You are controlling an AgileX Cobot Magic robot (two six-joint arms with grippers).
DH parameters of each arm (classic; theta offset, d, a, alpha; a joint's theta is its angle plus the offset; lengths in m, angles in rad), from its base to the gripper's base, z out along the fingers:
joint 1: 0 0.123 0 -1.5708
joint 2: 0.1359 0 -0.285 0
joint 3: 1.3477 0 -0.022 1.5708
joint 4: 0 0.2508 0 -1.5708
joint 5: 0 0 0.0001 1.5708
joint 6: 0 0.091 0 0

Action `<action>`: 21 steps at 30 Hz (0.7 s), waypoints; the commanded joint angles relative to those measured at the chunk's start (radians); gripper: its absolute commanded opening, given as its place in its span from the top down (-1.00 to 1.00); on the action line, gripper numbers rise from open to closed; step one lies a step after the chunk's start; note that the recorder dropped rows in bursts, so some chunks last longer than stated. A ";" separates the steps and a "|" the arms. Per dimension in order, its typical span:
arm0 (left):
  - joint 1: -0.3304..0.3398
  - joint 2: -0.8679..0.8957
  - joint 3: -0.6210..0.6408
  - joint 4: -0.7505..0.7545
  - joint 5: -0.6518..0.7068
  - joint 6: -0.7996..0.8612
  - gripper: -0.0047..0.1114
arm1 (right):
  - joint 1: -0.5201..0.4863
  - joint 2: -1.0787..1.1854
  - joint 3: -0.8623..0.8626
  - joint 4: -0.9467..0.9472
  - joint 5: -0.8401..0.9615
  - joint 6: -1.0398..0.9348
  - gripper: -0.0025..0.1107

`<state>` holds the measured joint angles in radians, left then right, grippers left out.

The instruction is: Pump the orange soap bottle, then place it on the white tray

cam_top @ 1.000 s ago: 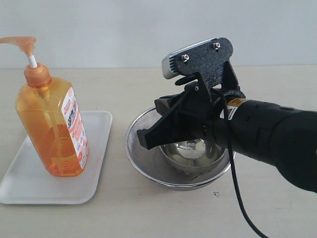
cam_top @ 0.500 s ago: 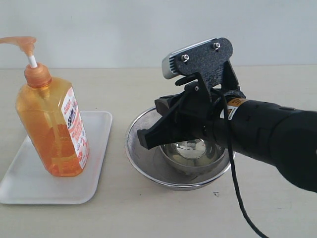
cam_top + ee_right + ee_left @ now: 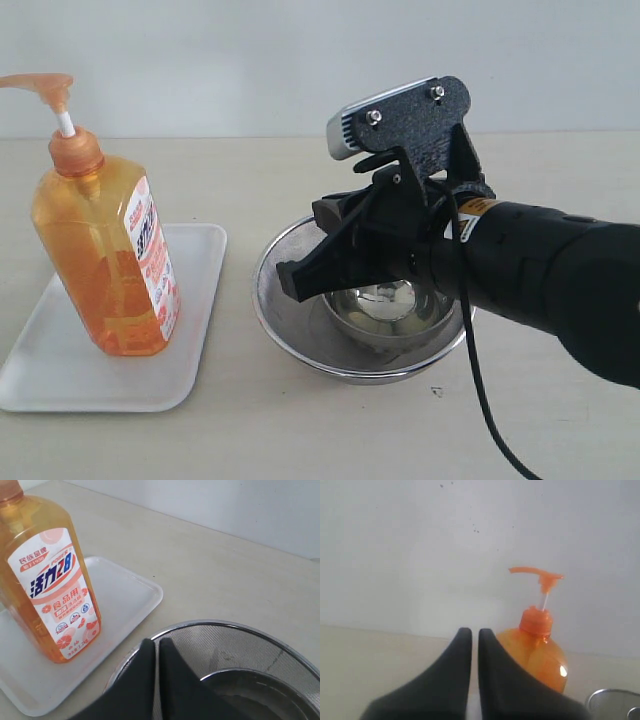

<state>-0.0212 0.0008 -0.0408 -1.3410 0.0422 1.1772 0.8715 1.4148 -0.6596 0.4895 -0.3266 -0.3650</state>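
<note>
Right hand closed; orange soap bottle labelled "活力28".

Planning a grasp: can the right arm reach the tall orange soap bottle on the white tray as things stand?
Probably yes. The shut right gripper hangs over the round steel strainer, and nothing stands between it and the upright orange soap bottle on the flat white tray.

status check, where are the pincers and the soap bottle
Both shut, empty: left pincer, right pincer above the steel strainer. Placed: orange soap bottle upright on the white tray. Nothing touching the bottle.
</note>
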 commanded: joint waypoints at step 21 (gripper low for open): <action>-0.006 -0.001 0.041 1.465 0.268 -1.308 0.84 | -0.002 -0.008 0.002 -0.002 0.002 -0.002 0.96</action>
<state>-0.0212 0.0008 -0.0038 0.1137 0.2997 -0.1439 0.8715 1.4148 -0.6596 0.4895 -0.3244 -0.3650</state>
